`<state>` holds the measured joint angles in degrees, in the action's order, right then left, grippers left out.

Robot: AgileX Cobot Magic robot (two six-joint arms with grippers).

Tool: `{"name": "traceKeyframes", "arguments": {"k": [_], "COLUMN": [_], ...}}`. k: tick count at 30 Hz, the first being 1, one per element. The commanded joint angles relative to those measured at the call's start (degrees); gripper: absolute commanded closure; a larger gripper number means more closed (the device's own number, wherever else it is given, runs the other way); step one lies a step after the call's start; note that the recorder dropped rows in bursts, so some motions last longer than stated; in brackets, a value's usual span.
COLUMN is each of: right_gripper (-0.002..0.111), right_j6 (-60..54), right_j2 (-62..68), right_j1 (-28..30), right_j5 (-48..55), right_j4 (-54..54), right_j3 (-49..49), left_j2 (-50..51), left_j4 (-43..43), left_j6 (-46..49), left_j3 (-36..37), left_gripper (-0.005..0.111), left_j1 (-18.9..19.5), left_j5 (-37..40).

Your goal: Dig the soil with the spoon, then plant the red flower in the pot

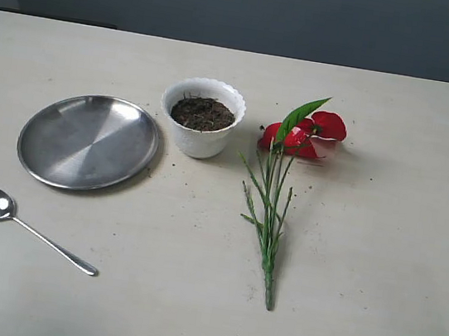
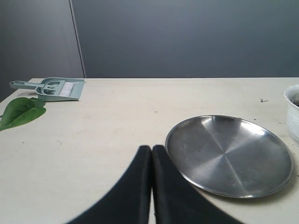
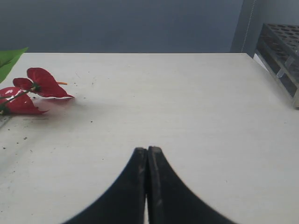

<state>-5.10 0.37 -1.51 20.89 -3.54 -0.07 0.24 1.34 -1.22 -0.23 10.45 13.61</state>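
Silver spoon [image 1: 0, 206] is lying untouched, flower [image 1: 296, 138] lying unplanted near pot [image 1: 201, 141], while left gripper [image 2: 152, 151] and right gripper [image 3: 147, 153] are sitting pressed together, empty.

No legible text or markings anywhere.

The small scalloped pot [image 1: 201, 135] is white, its crumbly soil [image 1: 203, 113] dark brown; the artificial flower [image 1: 295, 139] has red petals, green leaf and stems.
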Motion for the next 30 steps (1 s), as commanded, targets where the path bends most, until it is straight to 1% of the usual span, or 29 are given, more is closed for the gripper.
{"name": "traceKeyframes", "arguments": {"k": [1, 8, 15, 21, 24, 30], "right_gripper": [0.109, 0.109, 0.109, 0.109, 0.109, 0.109], "right_j6": [-0.27, -0.27, -0.27, -0.27, -0.27, -0.27], "right_j2": [-0.37, -0.37, -0.37, -0.37, -0.37, -0.37], "right_j1": [0.12, 0.12, 0.12, 0.12, 0.12, 0.12], "right_j5": [-0.12, -0.12, -0.12, -0.12, -0.12, -0.12], "right_j4": [0.05, 0.05, 0.05, 0.05, 0.05, 0.05], "right_j3": [0.07, 0.07, 0.07, 0.07, 0.07, 0.07], "left_j2": [-0.24, -0.24, -0.24, -0.24, -0.24, -0.24], "left_j4": [-0.27, 1.02, -0.43, -1.90, -1.90, -1.90], "left_j6": [0.10, 0.10, 0.10, -0.31, -0.19, -0.19], "left_j3": [0.23, 0.23, 0.23, -1.52, -2.97, -7.04], "left_gripper": [0.107, 0.107, 0.107, 0.107, 0.107, 0.107], "left_j1": [-0.32, -0.32, -0.32, -0.32, -0.32, -0.32], "left_j5": [0.11, -0.25, -9.13, -9.80, -8.49, 0.36]}}
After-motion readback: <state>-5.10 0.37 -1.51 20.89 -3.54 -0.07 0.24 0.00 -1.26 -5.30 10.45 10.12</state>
